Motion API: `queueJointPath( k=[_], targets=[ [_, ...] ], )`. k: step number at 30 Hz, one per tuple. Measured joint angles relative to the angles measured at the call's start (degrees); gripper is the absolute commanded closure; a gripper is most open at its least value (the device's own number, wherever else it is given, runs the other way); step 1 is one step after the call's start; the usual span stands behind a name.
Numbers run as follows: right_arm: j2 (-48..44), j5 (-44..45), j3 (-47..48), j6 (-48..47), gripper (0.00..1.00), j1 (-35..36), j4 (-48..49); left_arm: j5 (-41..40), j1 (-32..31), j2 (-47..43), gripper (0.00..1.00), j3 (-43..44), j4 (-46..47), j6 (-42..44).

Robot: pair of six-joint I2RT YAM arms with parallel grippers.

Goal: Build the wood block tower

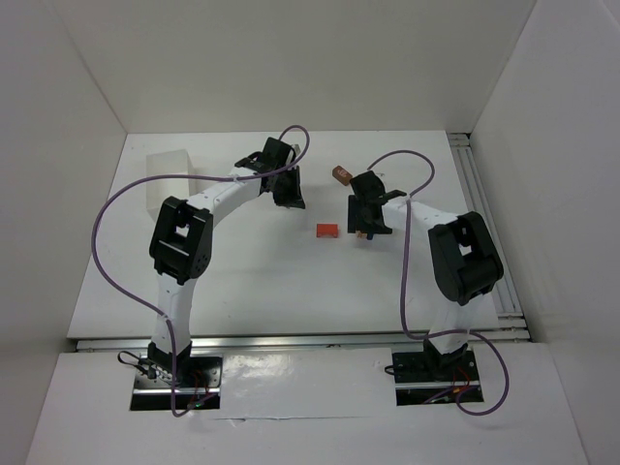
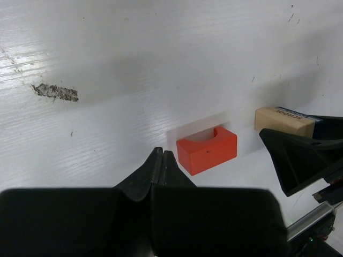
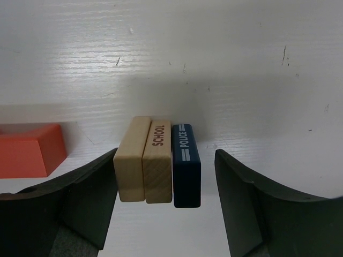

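orange-red block (image 3: pixel 27 151) cropped at left, brown block (image 1: pixel 341 174) tiny

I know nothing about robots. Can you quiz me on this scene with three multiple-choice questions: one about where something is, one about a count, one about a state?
1. Where is the red block?
A) on the table between the two arms
B) on top of another block
C) hanging in the air

2. How many blocks stand between the right fingers?
A) one
B) five
C) three

3. How are the left fingers?
A) wide open
B) shut on nothing
C) gripping the red block

Answers:
1 A, it lies flat on the table, apart from the other blocks.
2 C, two pale blocks and a blue block stand side by side.
3 B, their tips meet with nothing between.
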Motion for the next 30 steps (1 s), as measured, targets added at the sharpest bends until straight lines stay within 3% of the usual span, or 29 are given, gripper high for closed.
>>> queueJointPath(
  k=[30],
  targets=[
    [0.0, 1.5, 0.1, 1.7, 0.52, 0.4, -0.2, 0.2, 0.0, 0.0, 1.0, -0.1, 0.0, 0.0]
  ],
)
